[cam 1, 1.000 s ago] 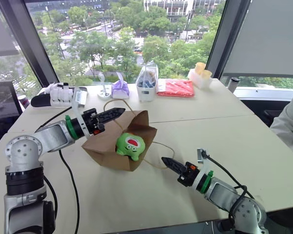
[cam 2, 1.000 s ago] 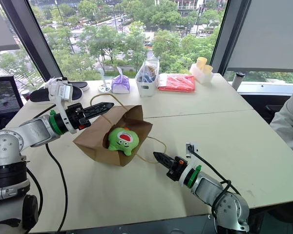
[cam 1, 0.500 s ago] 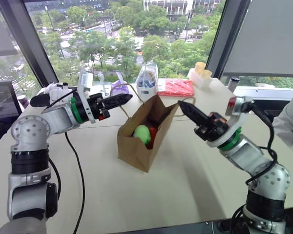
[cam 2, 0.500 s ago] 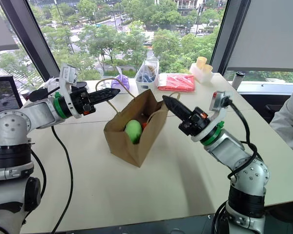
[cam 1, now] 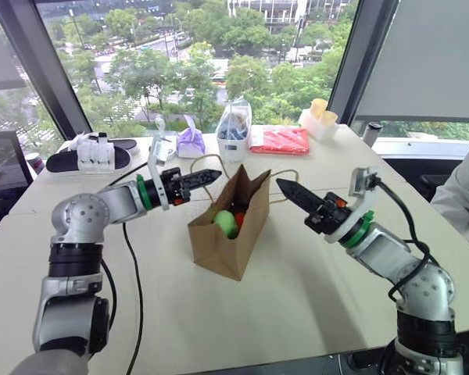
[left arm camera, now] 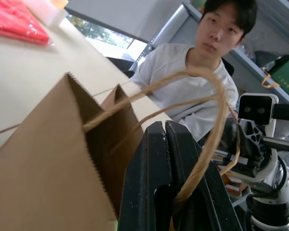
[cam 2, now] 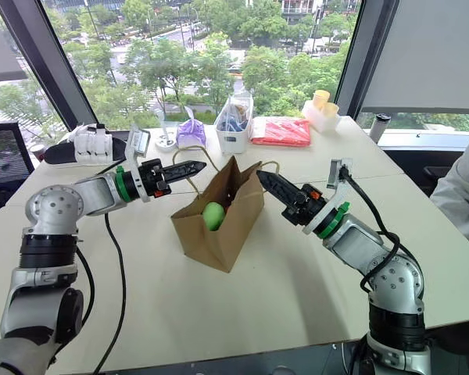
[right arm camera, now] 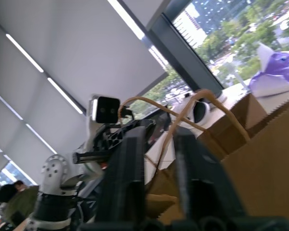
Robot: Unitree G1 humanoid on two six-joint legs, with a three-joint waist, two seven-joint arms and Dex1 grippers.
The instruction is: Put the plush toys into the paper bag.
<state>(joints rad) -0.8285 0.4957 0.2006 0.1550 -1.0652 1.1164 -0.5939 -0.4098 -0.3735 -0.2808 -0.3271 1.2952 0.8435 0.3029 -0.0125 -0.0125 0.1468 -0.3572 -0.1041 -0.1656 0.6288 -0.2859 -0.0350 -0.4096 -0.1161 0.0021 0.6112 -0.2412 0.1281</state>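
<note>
Brown kraft paper bag (cam 1: 228, 226) upright on desk (cam 1: 297, 281), green plush (cam 1: 226, 223) inside; left hand (cam 1: 205, 176) clamps bag's handle (left arm camera: 209, 139), steadying it; right hand (cam 1: 285, 187) beside bag, fingers parted, holding nothing.

- I see just a green patch of the plush toys (cam 1: 226, 223) and a red sliver; the paper bag (cam 1: 228, 234) walls hide the rest.
- Beyond my left gripper (left arm camera: 164, 131), the bag's base is cut off.

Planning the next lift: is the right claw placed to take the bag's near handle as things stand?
Probably yes. The right claw is open with the handle loop passing between its fingers, nothing in between. The left claw is shut on the other handle of the paper bag.
</note>
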